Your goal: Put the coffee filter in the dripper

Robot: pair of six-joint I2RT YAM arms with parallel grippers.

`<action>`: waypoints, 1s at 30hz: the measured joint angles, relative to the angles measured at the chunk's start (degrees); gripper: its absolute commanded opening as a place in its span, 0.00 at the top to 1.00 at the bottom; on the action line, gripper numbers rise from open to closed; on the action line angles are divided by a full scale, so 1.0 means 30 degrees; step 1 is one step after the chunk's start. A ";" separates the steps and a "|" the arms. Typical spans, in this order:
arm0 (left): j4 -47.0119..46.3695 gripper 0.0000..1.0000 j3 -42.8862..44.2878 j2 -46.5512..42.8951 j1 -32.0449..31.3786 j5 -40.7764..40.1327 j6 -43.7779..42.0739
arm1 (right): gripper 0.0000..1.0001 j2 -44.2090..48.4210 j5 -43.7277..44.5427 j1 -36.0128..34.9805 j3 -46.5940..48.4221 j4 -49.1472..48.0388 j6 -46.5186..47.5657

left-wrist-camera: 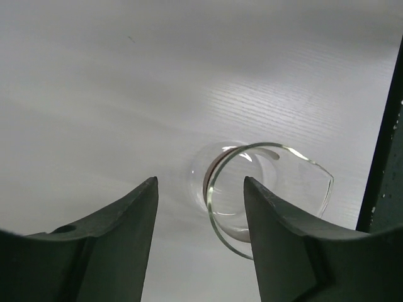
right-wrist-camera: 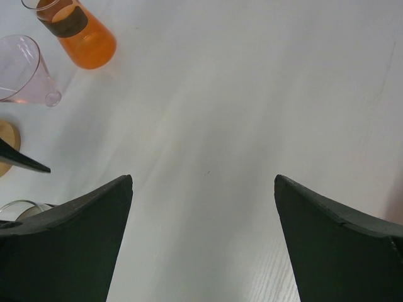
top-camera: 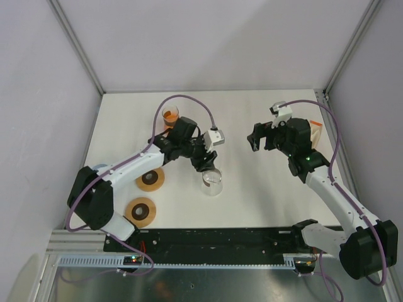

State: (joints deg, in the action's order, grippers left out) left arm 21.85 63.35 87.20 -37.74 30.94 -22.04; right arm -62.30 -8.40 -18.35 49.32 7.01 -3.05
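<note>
A clear glass vessel (top-camera: 211,181), about as wide at the base as at the rim, stands mid-table; I take it for the dripper (left-wrist-camera: 277,189). My left gripper (top-camera: 206,165) hangs just above it, open (left-wrist-camera: 200,179). The near edge of the glass rim lies between the jaws, and I see no contact. A tan and white paper thing (top-camera: 317,131) at the right edge looks like the coffee filter, mostly hidden behind my right arm. My right gripper (top-camera: 255,139) hovers above bare table right of the glass, wide open and empty (right-wrist-camera: 203,177).
A flask of orange liquid (top-camera: 170,116) (right-wrist-camera: 79,31) stands at the back left. A second clear glass, this one cone-shaped, sits near it, hidden under my left arm in the top view. Two wooden discs (top-camera: 150,179) (top-camera: 140,211) lie at the near left.
</note>
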 measured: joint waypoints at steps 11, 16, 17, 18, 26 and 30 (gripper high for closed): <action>0.2419 0.27 0.5085 -0.2761 0.4736 -0.1253 0.1326 | 0.01 0.0007 -0.1035 0.0022 0.0000 0.0000 0.0015; 0.5078 0.30 0.4874 -0.5231 0.8342 -0.2696 0.0699 | 0.01 0.0051 -0.1392 0.0022 0.0007 0.0146 0.0175; 0.5552 0.32 0.4685 -0.5530 0.8626 -0.2914 0.0474 | 0.01 0.0058 -0.1413 0.0029 0.0007 0.0197 0.0226; 0.6120 0.33 0.4320 -0.5880 0.8969 -0.3140 0.0248 | 0.01 0.0058 -0.1457 0.0036 0.0000 0.0270 0.0306; 0.7730 0.49 -0.0823 -0.5967 1.3682 -0.4473 -0.0882 | 0.01 -0.0036 -0.1989 0.0087 0.0000 0.0474 0.0597; 0.6783 0.49 -0.3672 -0.5865 1.4630 -0.4401 -0.1253 | 0.01 -0.0138 -0.2186 0.0219 0.0007 0.0605 0.0605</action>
State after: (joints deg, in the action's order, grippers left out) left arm 42.19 52.34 69.60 6.15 17.74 -25.80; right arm -62.72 -14.96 -17.69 49.34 8.82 -1.23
